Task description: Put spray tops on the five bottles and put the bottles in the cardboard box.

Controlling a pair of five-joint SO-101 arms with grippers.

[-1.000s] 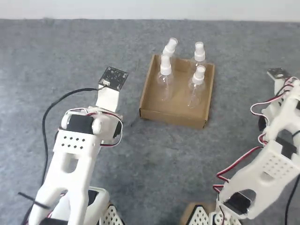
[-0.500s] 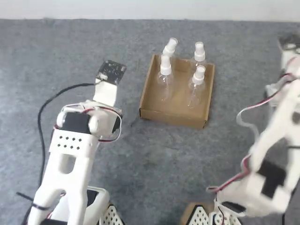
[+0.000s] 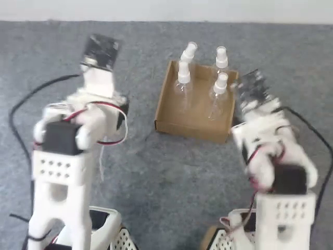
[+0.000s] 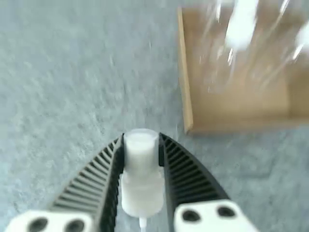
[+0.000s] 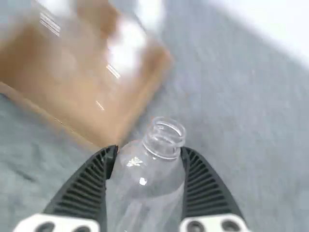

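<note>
Holding the last bottle and its top apart: four boxed, one to go.

High view: the cardboard box (image 3: pixel 191 130) contains four bottles (image 3: pixel 183 86), each already wearing a spray top. One at the far left corner leans outward. The left arm (image 3: pixel 78 130) stands left of the box and the right arm (image 3: pixel 265 140) is just beside its right wall. Left wrist view: the left gripper (image 4: pixel 141 140) is clenched on a loose spray top (image 4: pixel 141 176), over the grey mat (image 4: pixel 72 72) near a corner of the box. Right wrist view: the right gripper (image 5: pixel 148 152) is clamped round the fifth bottle (image 5: pixel 149 171), its neck bare and open, beside the box. As I judge it, what is left is to fit that top to that bottle and then set the bottle in the box.
</note>
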